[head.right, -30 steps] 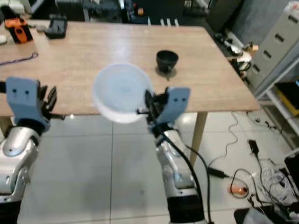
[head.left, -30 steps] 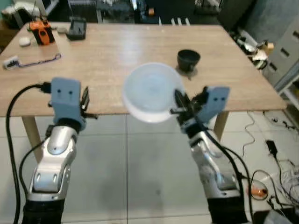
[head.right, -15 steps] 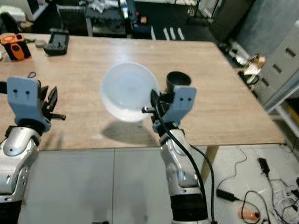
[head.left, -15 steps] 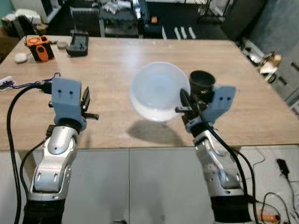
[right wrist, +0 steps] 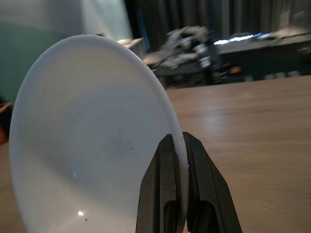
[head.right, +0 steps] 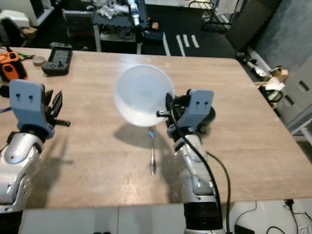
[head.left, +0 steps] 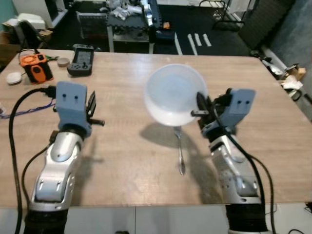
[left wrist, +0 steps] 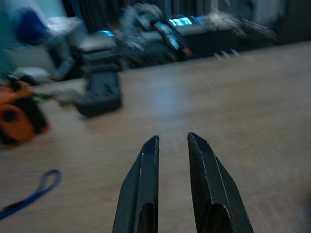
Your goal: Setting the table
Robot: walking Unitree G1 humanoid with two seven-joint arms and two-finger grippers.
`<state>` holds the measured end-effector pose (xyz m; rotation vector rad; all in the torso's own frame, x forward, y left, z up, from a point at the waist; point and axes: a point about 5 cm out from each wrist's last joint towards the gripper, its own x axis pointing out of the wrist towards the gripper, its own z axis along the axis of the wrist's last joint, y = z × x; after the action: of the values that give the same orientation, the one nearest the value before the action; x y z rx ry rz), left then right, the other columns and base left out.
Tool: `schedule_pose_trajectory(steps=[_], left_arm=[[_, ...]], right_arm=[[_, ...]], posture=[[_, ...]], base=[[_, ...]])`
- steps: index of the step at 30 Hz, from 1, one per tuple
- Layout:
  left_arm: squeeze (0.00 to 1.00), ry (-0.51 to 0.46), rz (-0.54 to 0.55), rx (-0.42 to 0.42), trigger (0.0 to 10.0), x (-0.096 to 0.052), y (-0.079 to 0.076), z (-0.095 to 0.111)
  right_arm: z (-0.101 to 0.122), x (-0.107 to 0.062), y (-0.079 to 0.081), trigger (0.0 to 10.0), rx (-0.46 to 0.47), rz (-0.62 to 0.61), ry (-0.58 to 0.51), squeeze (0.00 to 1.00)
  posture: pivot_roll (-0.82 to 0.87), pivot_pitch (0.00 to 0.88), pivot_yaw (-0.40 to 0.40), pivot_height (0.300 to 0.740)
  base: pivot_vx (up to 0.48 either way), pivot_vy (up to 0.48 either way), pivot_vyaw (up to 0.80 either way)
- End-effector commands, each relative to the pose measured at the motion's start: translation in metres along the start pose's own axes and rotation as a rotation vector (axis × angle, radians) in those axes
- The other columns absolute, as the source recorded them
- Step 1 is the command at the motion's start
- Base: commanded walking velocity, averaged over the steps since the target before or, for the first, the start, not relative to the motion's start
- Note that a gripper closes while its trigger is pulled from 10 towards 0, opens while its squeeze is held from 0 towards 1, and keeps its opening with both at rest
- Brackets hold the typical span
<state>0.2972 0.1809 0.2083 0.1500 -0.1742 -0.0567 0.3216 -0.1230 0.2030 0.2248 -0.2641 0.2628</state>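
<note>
A white translucent bowl (head.left: 174, 92) hangs tilted above the middle of the wooden table (head.left: 122, 161). My right gripper (head.left: 199, 111) is shut on its right rim; the right wrist view shows the rim (right wrist: 165, 97) pinched between the two black fingers. A metal fork (head.left: 180, 151) lies on the table under and just in front of the bowl. A black cup (head.right: 210, 114) stands behind the right gripper, mostly hidden by it. My left gripper (head.left: 92, 111) hovers over the left part of the table, open by a narrow gap with nothing between its fingers (left wrist: 148, 165).
At the far left of the table lie an orange device (head.left: 35, 68), a black handheld unit (head.left: 80, 52), a small white puck (head.left: 13, 77) and a blue cord (head.left: 6, 111). A cluttered bench (head.left: 131, 19) stands beyond the table. The table's near edge (head.left: 146, 204) runs just before me.
The camera has come forward to the table. The bowl in my right gripper now hangs over the tabletop instead of off its front edge, and the fork has come into view.
</note>
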Motion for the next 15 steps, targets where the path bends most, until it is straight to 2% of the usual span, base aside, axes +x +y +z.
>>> schedule_pose_trajectory(steps=[1, 3, 4, 6, 7, 9, 10, 11, 13, 15], left_arm=[[0.0, 0.007, -0.12, -0.028, 10.0, -0.007, -0.011, 0.002], [0.0, 0.007, -0.201, -0.015, 10.0, -0.014, -0.013, 0.004], [0.0, 0.007, -0.201, -0.015, 10.0, -0.014, -0.013, 0.004], [0.0, 0.003, -0.21, 0.016, 10.0, -0.016, -0.005, 0.007], [0.0, 0.0, -0.203, 0.043, 10.0, -0.017, 0.004, 0.01], [0.0, -0.001, -0.198, 0.054, 10.0, -0.018, 0.007, 0.011], [0.0, 0.007, -0.197, 0.081, 10.0, -0.023, 0.016, 0.014], [0.0, 0.007, -0.197, 0.081, 10.0, -0.023, 0.016, 0.014], [0.0, 0.031, -0.24, 0.111, 10.0, -0.033, 0.024, 0.015], [0.0, 0.069, -0.323, 0.143, 10.0, -0.045, 0.028, 0.015]], right_arm=[[0.002, -0.002, -0.005, 10.0, -0.005, 0.015, 0.01, 0.0], [0.003, -0.003, -0.007, 10.0, -0.02, 0.037, 0.019, 0.0], [0.003, -0.003, -0.007, 10.0, -0.02, 0.037, 0.019, 0.0], [0.003, -0.004, -0.007, 10.0, -0.029, 0.053, 0.03, 0.0], [0.003, -0.005, -0.006, 10.0, -0.045, 0.077, 0.04, 0.0], [0.003, -0.006, -0.004, 10.0, -0.05, 0.087, 0.042, 0.0], [0.003, -0.008, 0.001, 10.0, -0.062, 0.12, 0.048, 0.0], [0.003, -0.008, 0.001, 10.0, -0.062, 0.12, 0.048, 0.0], [0.004, -0.01, 0.007, 10.0, -0.058, 0.156, 0.069, 0.0], [0.003, -0.013, 0.016, 10.0, 0.008, 0.22, 0.111, 0.0]], posture=[[0.03, 0.059, 0.041, 0.74], [0.03, 0.059, 0.041, 0.74], [0.03, 0.059, 0.041, 0.74], [0.04, 0.06, 0.041, 0.74], [0.04, 0.063, 0.042, 0.74], [0.04, 0.065, 0.043, 0.74], [0.05, 0.071, 0.044, 0.74], [0.05, 0.071, 0.044, 0.74], [0.05, 0.076, 0.042, 0.74], [0.06, 0.085, 0.037, 0.74]], base=[[0.0, 0.0, 0.0], [0.0, 0.0, 0.0], [0.0, 0.0, 0.0], [0.0, 0.0, 0.0], [0.0, 0.0, 0.0], [0.0, 0.0, 0.0], [0.0, 0.0, 0.0], [0.0, 0.0, 0.0], [0.0, 0.0, 0.0], [0.0, 0.0, 0.0]])
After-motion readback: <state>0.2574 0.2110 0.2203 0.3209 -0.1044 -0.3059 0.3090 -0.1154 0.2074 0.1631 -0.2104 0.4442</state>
